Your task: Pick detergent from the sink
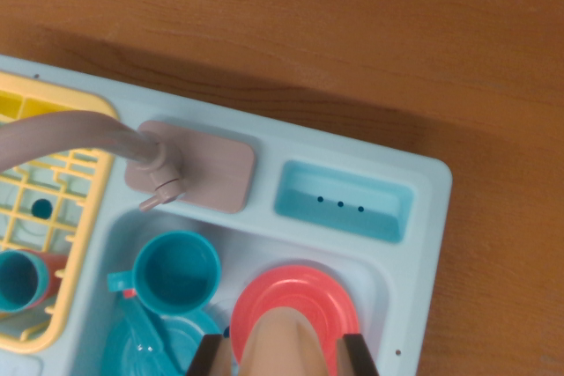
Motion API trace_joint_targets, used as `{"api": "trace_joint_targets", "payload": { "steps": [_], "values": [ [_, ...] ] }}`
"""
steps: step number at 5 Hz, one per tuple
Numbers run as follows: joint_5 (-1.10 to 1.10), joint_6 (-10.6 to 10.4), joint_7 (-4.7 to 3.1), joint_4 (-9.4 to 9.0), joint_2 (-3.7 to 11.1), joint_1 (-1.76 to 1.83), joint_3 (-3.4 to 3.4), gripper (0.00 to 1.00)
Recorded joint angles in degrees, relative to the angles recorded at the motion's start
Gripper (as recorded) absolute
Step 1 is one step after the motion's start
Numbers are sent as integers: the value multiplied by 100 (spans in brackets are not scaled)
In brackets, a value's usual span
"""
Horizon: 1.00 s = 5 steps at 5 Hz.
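Black jaws [284, 354] point down over the sink [414, 217], closed on the tan detergent [286, 345].

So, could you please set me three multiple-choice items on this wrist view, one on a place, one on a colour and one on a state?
1. Where does the teal cup sit?
A. in the sink basin
B. on the wooden table
C. in the small soap tray

2. What colour is the plate in the sink?
A. yellow
B. coral red
C. white

3. How does the teal cup stand?
A. upside down
B. on its side
C. upright, mouth up

Answers: 1 A, it lies within the basin walls below the faucet; 2 B, its ridged rim is coral; 3 C, its open inside faces the camera.
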Motion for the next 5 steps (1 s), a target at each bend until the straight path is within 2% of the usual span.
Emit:
{"api": "trace_joint_targets", "payload": {
  "steps": [1,2,3,4,5],
  "values": [
    [0,0,0,0,0,0,0,100],
    [-21,167,25,125,-44,2,-5,100],
    [-21,167,25,125,-44,2,-5,100],
    [-38,299,45,223,-79,3,-8,100],
    [-38,299,45,223,-79,3,-8,100]
  ]
}}
